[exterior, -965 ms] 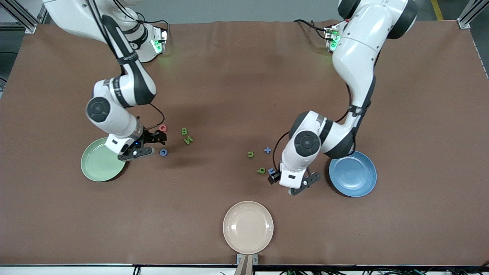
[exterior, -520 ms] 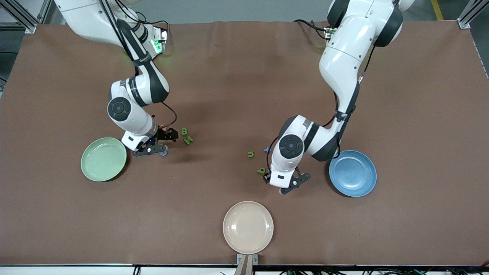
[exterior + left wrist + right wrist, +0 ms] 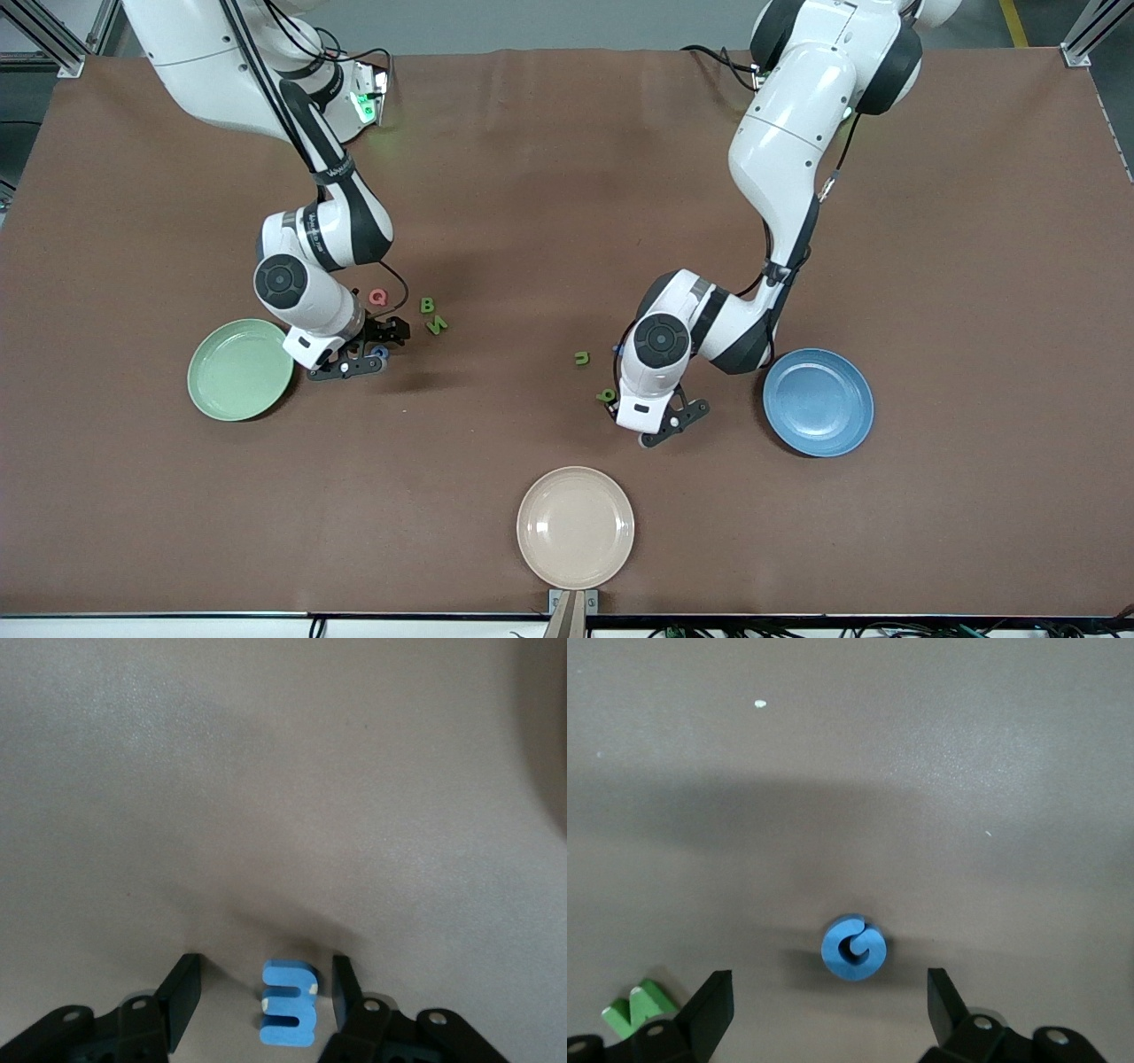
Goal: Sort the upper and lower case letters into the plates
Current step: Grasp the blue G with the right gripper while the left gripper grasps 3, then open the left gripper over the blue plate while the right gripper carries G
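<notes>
Basically, biggest risk first: which case goes in which plate isn't marked, so a letter could land in the wrong one. Clock dirs are as seen from the front cam. The green plate [image 3: 239, 369] lies at 9 o'clock of the right gripper [image 3: 383, 341]. The blue plate [image 3: 818, 401] lies at 3 o'clock of the left gripper [image 3: 620, 403].

Next, the left gripper [image 3: 266, 964] is low over the table [image 3: 567, 177] w/ jaws spread. The blue block letter [image 3: 289, 1005] sits btwn them, off-centre and hugging one finger, w/ a gap to the other. Prob. outcome if squeezed like this: the letter slides or twists, giving a skewed pinch or a pop-out. Its case is hard to read, maybe E or m.

The right gripper [image 3: 828, 979] has jaws spread wide, nothing pinched, above the round blue letter [image 3: 853, 948]. That piece is small and round, so it could roll out of a late or shallow pinch.

Around: the cream plate [image 3: 575, 527] at 6 o'clock of the table isn't a target and a stray drop there = error. Green b [image 3: 606, 395] lies just beside the left wrist at 9 o'clock and may get knocked. Green u [image 3: 581, 358] is near, at approx 10. Near the right gripper, red Q [image 3: 378, 298] is at 12, green B [image 3: 427, 305] at 1 and green N [image 3: 436, 325] at 2. N is closest to a finger, so a bump is poss.
</notes>
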Robot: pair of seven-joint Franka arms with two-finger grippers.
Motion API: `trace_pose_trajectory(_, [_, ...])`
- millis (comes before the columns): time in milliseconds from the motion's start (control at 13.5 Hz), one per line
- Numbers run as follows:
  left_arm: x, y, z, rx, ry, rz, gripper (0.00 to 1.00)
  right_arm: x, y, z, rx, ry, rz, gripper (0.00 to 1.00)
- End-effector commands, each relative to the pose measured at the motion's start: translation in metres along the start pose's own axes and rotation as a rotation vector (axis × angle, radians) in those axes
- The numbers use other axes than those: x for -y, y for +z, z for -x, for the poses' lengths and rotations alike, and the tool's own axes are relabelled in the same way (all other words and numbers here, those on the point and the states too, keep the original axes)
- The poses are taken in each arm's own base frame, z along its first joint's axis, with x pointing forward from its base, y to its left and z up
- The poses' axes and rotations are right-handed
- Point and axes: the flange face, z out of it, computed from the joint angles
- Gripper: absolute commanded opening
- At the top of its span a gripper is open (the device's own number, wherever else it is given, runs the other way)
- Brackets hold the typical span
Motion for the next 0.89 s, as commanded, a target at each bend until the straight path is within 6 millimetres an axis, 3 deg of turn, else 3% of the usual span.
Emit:
trace_pose_trajectory(0, [-0.004,0.004,-0.001,-0.009,-0.002,0.000,0.57,-0.005,0.009,-0.009,0.005,0.004,0.010,0.91])
trace_pose_trajectory(74, [-0.006,0.003,0.004,-0.010,0.004,-0.002,0.53,-0.006,0.010,-0.009,0.005,0.005,0.010,0.87])
trace_pose_trajectory(297, [-0.002,0.005,0.001,0.000,0.001,-0.012,0.10,-0.007,0.015,-0.008,0.013,0.007,0.011,0.78])
trace_pose_trajectory(371, [-0.001,0.003,-0.002,0.000,-0.007,-0.009,0.01,-0.007,0.018,-0.008,0.017,0.007,0.012,0.77])
trace_pose_trajectory(520, [0.004,-0.009,-0.015,-0.006,-0.025,0.001,0.00,-0.008,0.019,-0.007,0.020,0.007,0.013,0.72])
trace_pose_trajectory(668, [0.007,-0.039,-0.023,-0.026,-0.022,0.019,0.00,-0.008,0.019,-0.007,0.020,0.007,0.013,0.70])
trace_pose_trajectory(817, [0.023,-0.074,-0.045,-0.024,-0.048,0.015,0.00,-0.008,0.024,-0.006,0.028,0.008,0.014,0.68])
